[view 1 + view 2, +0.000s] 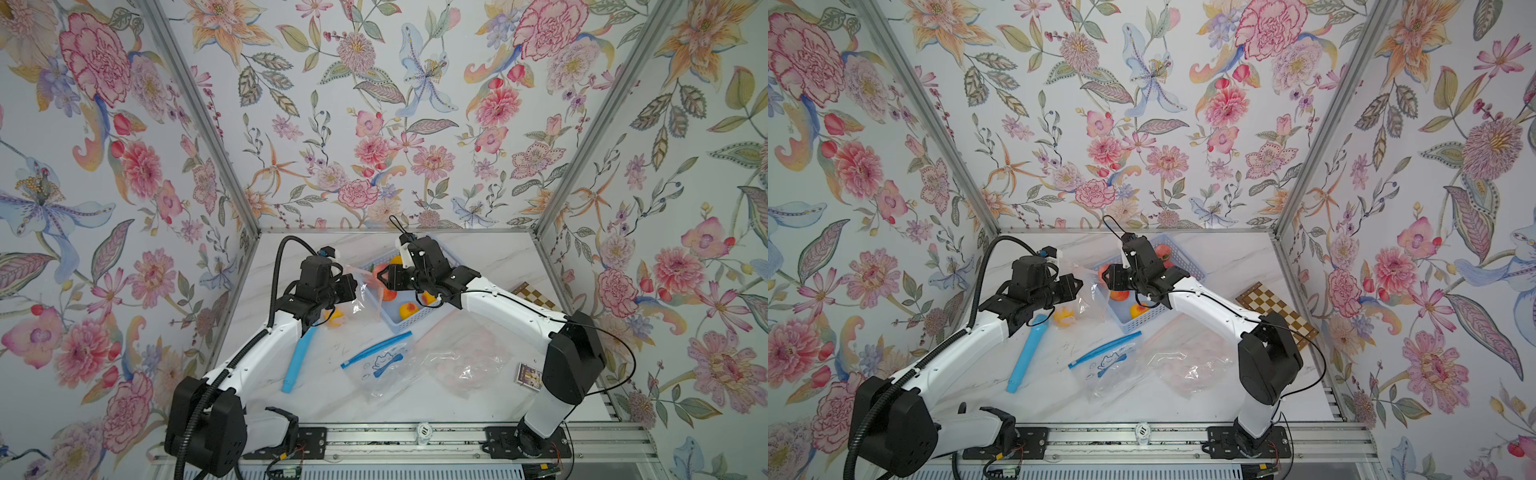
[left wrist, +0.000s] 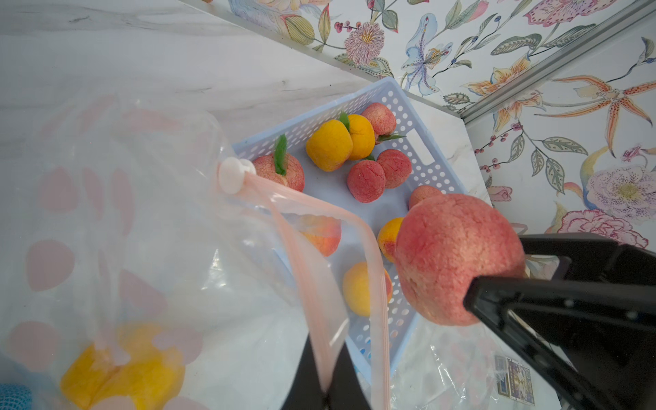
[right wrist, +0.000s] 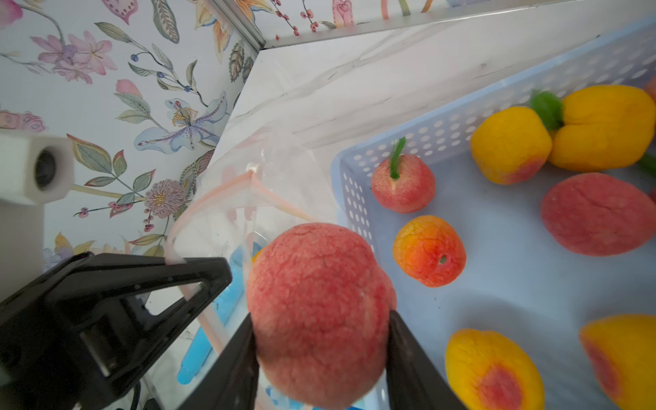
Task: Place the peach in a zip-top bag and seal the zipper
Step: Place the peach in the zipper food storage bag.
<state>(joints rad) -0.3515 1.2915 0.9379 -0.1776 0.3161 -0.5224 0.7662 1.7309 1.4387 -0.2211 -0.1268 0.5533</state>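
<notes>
Where the left gripper pinches shut on the pink zipper strip, the spotted bag hangs with its mouth gaping toward the basket. The strip runs lengthwise from the white slider to the jaws. Just beside that mouth is the peach, nearly round and clamped in the right gripper, over the basket's near rim. Loose fruit lies in the basket.

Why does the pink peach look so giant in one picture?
Right wrist view: the peach sits right by the lens, so it looks huge, and its lower edge goes soft. Left wrist view: the bag shows white shiny glare. Both top views: the camera is far away, so the peach is tiny.
</notes>
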